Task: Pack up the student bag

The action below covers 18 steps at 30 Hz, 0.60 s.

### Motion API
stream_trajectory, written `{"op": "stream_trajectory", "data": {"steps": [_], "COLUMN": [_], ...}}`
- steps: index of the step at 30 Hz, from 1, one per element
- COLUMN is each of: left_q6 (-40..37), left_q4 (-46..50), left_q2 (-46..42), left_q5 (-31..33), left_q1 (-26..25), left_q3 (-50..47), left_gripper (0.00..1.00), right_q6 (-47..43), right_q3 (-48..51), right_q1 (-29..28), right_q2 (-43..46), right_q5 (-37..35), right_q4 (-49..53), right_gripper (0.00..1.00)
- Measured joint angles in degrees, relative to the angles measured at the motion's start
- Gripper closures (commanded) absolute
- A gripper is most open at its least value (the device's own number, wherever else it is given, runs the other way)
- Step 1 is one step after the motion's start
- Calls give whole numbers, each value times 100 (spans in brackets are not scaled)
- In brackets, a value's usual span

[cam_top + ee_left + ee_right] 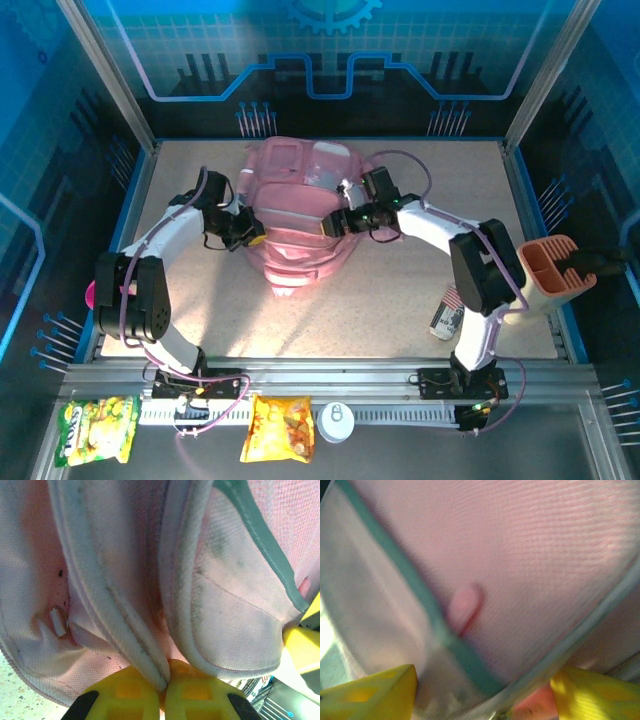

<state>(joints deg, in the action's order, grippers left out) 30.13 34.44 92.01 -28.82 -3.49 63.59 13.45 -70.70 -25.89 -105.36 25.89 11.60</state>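
Along the near rail (300,382) lie a green-and-yellow snack packet (97,430), an orange-yellow snack packet (278,428) and a white round can top (336,422); their printing is too small to read. Beyond it, the speckled beige worktop (400,300) carries a small striped pack (447,312) beside the right arm, its lettering illegible. A peach compartmented holder (548,272) sits at the right edge.

Farther back, toward the middle of the worktop, lies the student bag (300,215), pink with pale front pockets, crumpled between the two arms. The left gripper (252,238) is at its left side. In the left wrist view its yellow fingers (125,695) are pressed together, pinching a piped edge of the bag. The right gripper (337,222) meets the bag from the right with its jaws spread wide and pink mesh bulging between them. That close view is blurred, so I cannot tell whether they press it.

Blue printed walls (330,60) with a gear motif (335,12) close the cell; the gear is cut off at the top.
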Motion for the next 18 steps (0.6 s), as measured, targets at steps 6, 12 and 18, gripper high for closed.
{"op": "stream_trajectory", "data": {"steps": [6, 12, 18], "left_q6": [35, 105, 107], "left_q4": [-42, -44, -42], "left_q2": [2, 9, 11], "left_q5": [0, -2, -4], "left_q1": [2, 0, 0], "left_q3": [0, 0, 0], "left_gripper": [98, 98, 97], "right_q6": [-170, -551, -1121], "right_q3": [616, 623, 623], "right_q1": [-7, -9, -105], "right_q2": [540, 540, 522], "right_q5": [-24, -323, -590], "right_q4": [-199, -310, -271], "right_gripper": [40, 49, 60]}}
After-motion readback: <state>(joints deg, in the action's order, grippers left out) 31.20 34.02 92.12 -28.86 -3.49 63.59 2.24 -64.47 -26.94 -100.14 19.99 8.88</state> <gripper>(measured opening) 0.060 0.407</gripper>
